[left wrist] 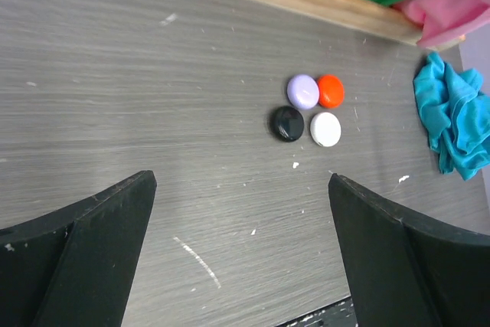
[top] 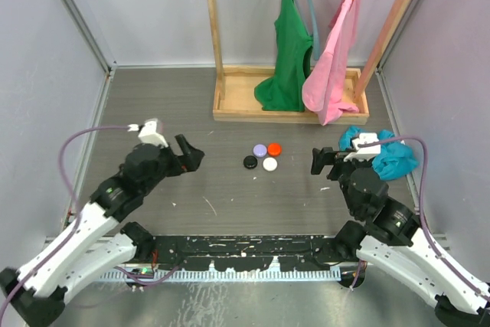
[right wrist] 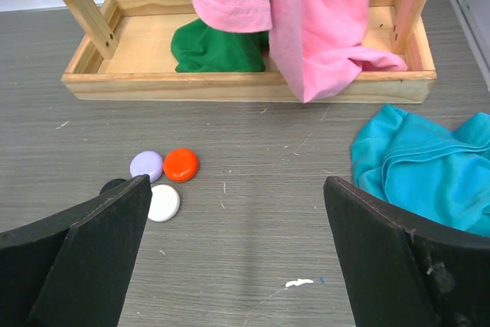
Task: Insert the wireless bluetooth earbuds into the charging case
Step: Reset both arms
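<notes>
Presently both hands are spread and empty: left hand (top: 189,152) centre-left of the overhead frame, right hand (top: 325,161) centre-right. They flank four round discs (top: 260,150) grouped mid-table (top: 153,101), apparently poised for an approach. No stemmed earbuds or charging case can be made out, so their location is undetermined.

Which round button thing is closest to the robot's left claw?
The black disc. It sits at the cluster's near-left corner, toward the left gripper; the lilac disc, red disc and white disc lie farther away.
</notes>
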`<state>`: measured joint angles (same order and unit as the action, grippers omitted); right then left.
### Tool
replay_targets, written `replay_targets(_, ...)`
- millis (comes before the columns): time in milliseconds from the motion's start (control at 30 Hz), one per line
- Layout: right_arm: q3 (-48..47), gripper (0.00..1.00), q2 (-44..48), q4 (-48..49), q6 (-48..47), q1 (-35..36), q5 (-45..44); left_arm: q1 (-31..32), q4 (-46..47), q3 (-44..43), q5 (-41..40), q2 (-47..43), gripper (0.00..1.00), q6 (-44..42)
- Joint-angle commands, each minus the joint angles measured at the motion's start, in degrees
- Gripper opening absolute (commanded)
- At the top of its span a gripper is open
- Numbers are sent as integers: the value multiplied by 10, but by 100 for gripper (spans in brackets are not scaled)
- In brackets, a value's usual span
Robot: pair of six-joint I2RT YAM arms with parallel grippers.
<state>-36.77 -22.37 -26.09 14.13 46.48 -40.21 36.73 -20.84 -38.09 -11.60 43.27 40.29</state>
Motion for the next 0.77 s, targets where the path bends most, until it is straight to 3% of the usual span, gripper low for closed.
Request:
replay_targets(0, -34, 100, 21, -28, 9, 0, -24, -3, -197, -68, -81, -98, 98, -73)
replay_targets(133, -41, 100, 44, -46, 10, 0, -17, -3, -300, -124, -99, -156, 98, -106)
replay_targets(267, -43, 100, 62, -57, 14, 0, -11, -3, -341, -135, -117, -200, 98, -130)
replay_targets(733, -39, 100, 75, -67, 15, 0, -29, -3, -316, -71, -158, -350, 98, -150)
